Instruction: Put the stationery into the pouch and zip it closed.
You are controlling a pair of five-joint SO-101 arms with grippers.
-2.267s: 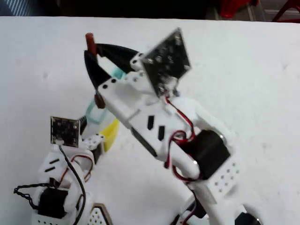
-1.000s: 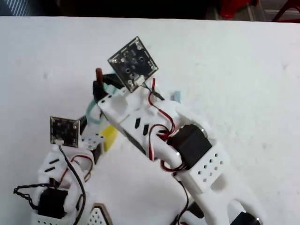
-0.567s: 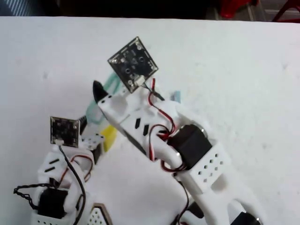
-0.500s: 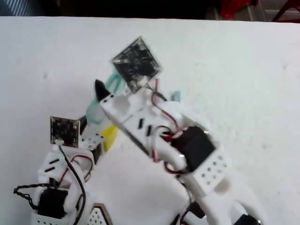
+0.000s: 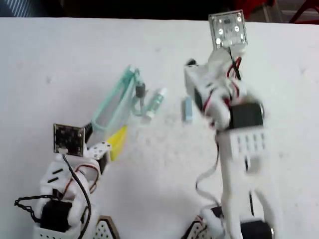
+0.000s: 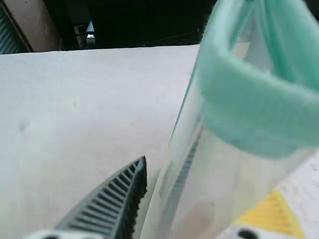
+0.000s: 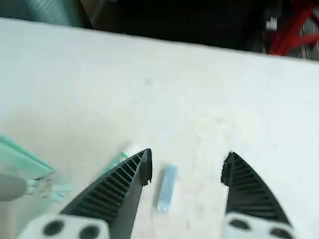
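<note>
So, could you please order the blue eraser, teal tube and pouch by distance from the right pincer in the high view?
1. Blue eraser, nearest, just by the right pincer.
2. Teal tube, between eraser and pouch.
3. Pouch, farthest, beyond the tube.

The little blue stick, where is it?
In the high view the little blue stick lies flat on the white table, between the teal tube beside the pouch and the right arm. The right gripper frames it with open fingers.

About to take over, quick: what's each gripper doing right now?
Left gripper: shut on the pouch.
Right gripper: open, holding nothing.
</note>
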